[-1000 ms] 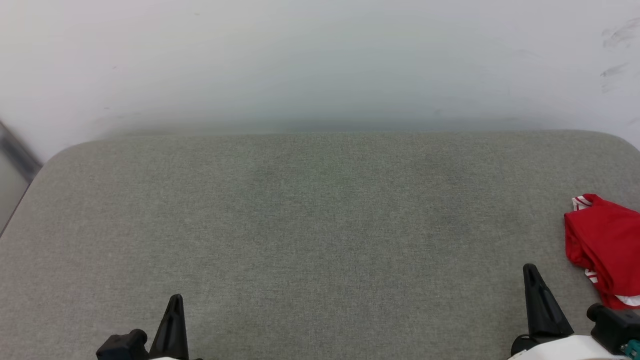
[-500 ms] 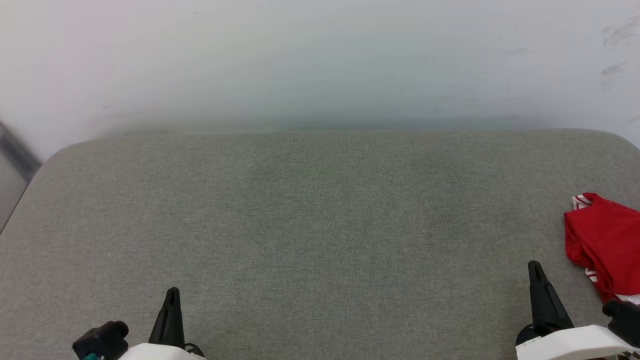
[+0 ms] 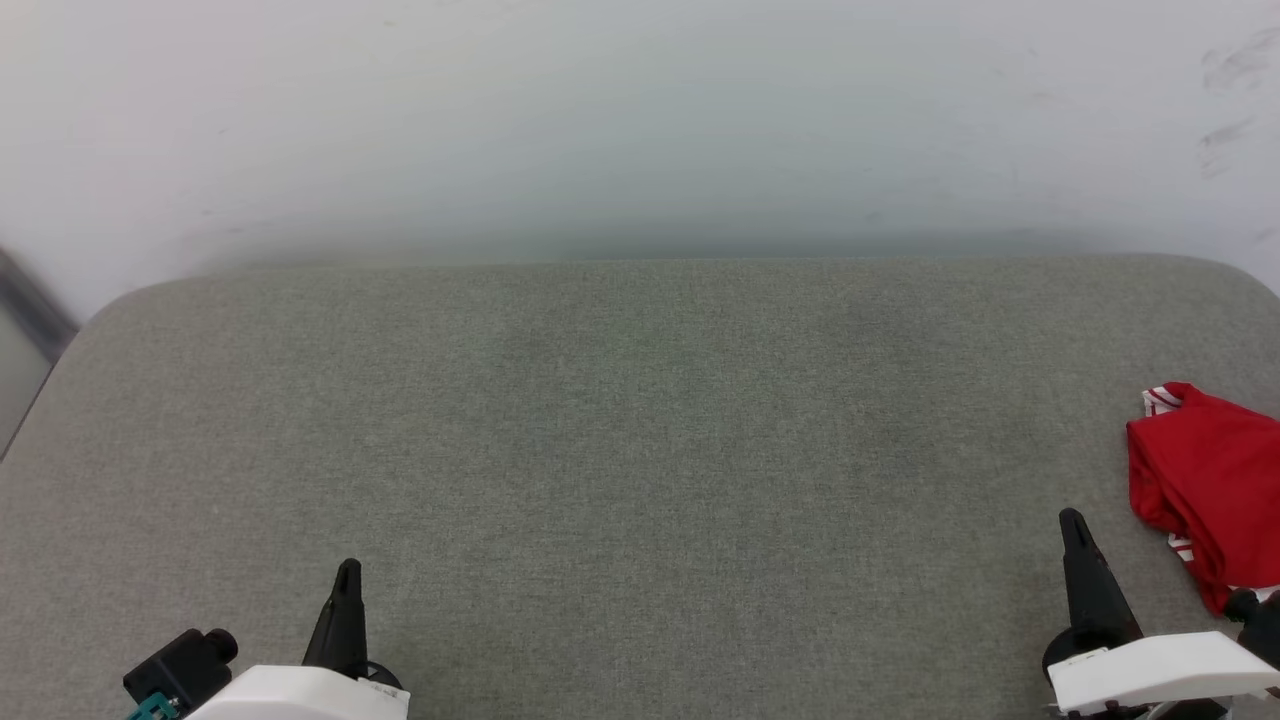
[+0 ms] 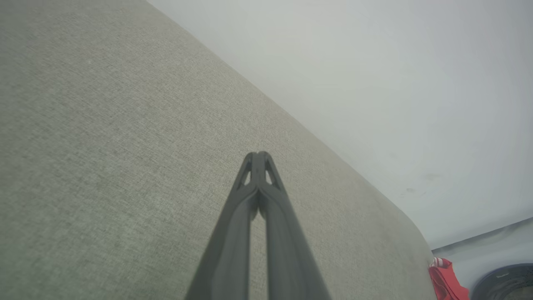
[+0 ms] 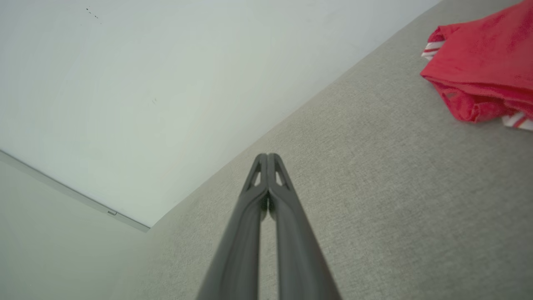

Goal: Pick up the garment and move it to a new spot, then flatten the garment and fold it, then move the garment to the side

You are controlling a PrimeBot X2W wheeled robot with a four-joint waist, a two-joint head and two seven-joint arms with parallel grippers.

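Left gripper (image 3: 347, 572), lower left of the head view: jaws pressed together and empty, dark fingers pointing up the frame, with the white left wrist casing (image 3: 300, 695) at the bottom edge. Right gripper (image 3: 1072, 520), lower right: jaws likewise closed and empty, fingers leaning slightly left above the tilted white right wrist casing (image 3: 1150, 672).

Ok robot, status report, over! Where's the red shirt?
Left fingers shut, right fingers shut, both empty. Garment loosely folded at right edge of grey cushion, untouched. Nothing between it and right fingers.
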